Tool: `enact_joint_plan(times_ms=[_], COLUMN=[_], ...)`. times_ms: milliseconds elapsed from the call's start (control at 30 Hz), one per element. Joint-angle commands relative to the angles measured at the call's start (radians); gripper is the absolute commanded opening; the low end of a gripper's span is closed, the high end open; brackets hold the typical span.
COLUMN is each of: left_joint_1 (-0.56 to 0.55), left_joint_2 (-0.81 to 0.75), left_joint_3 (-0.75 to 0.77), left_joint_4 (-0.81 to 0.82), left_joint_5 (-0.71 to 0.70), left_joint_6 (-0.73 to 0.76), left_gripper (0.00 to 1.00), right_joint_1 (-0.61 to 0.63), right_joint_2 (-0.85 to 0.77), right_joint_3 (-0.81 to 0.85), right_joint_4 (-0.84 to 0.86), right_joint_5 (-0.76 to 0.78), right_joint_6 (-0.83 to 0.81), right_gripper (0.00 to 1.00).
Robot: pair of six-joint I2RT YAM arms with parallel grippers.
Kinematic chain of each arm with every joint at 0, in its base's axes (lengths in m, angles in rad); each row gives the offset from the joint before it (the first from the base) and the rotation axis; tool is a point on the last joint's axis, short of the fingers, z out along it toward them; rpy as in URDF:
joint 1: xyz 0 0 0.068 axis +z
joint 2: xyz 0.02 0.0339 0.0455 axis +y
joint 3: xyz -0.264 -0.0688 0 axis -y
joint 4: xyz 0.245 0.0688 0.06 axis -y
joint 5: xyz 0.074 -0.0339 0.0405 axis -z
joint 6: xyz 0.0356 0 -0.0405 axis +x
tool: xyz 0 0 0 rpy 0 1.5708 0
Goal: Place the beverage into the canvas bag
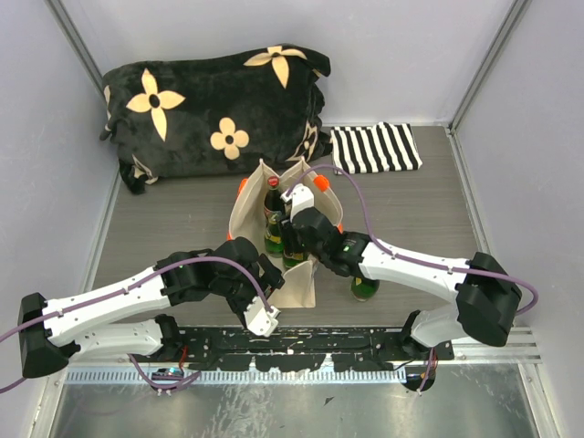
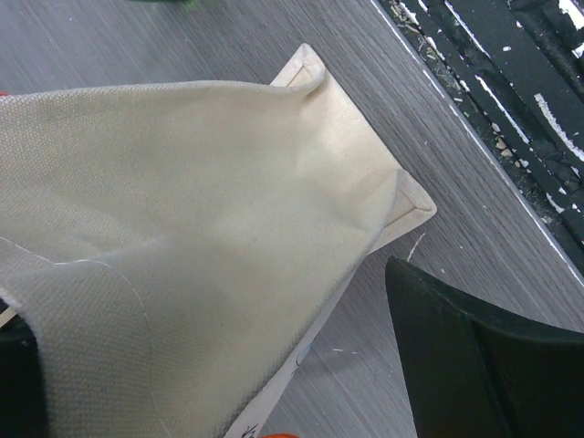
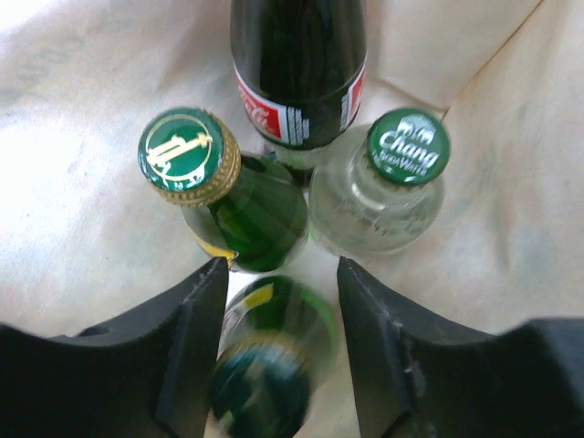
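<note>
The canvas bag (image 1: 245,214) stands mid-table, beige with orange handles, its mouth open. My right gripper (image 1: 294,224) reaches down into it. In the right wrist view, a green bottle (image 3: 274,356) sits blurred between the right gripper's (image 3: 281,274) parted fingers, with a gap on its right side. Three more bottles stand inside the bag (image 3: 73,182): a green one with a gold-printed cap (image 3: 187,155), a clear one with a green cap (image 3: 408,146) and a dark cola bottle (image 3: 297,64). My left gripper (image 1: 260,315) stands wide open at the bag's near corner. The bag's cloth (image 2: 182,228) lies between the left gripper's (image 2: 201,301) fingers.
One green bottle (image 1: 365,287) stands on the table just right of the bag, under my right forearm. A black flowered cushion (image 1: 210,100) lies at the back left and a striped cloth (image 1: 374,148) at the back right. The black mounting rail (image 1: 301,342) runs along the near edge.
</note>
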Motion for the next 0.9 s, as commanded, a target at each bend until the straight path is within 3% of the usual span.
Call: enact_joint_plan(times_ms=[0,433,700,867], left_joint_1=[-0.003,-0.003,-0.003,-0.003], left_joint_2=[0.004,-0.053,-0.110,-0.135], left_joint_3=[0.019,-0.039,-0.058,-0.063], left_joint_4=[-0.037,-0.054,-0.072,-0.091], left_joint_5=[0.000,0.005,0.013,0.023], left_joint_6=[-0.006,0.138,0.181,0.207], left_gripper=[0.95,0.96,1.00,0.99], right_joint_1=[0.004,0.003,-0.016,-0.022], right_joint_2=[-0.073,-0.096,-0.129,-0.146], right_joint_3=[0.088,0.253,0.360,0.430], right_joint_4=[0.068,0.024,-0.217,-0.499], right_joint_5=[0.077,0.185,0.329,0.405], right_joint_6=[-0.001,-0.019,0.064,0.171], right_gripper=[0.61,0.70,0.71,0.70])
